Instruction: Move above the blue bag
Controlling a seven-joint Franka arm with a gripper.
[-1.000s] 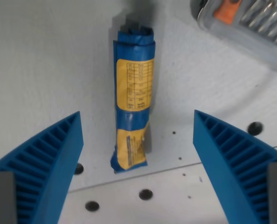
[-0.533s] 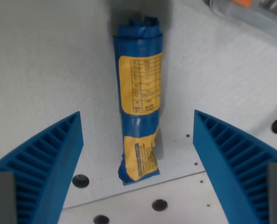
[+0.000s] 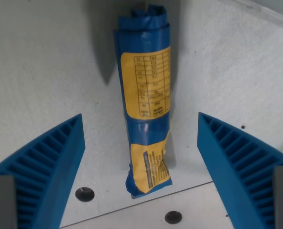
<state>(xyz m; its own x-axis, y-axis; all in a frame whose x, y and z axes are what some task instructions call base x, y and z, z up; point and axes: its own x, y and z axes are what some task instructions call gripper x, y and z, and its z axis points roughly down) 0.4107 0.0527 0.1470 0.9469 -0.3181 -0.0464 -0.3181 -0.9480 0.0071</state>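
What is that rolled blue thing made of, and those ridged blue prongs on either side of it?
The blue bag looks like thin glossy plastic film: it is rolled, creased and catches light, with yellow printed labels, perhaps paper. The fingers of the gripper look like matte moulded or printed plastic, possibly flexible, judging by their even ribs. The table seems pale painted metal with drilled holes.

Single wrist-mounted view, aimed steeply downward.
The white perforated table (image 3: 46, 71) is seen from close range past the two blue fingers (image 3: 46, 167) of the gripper (image 3: 140, 164), and the rolled blue bag (image 3: 145, 95) is centred between them.
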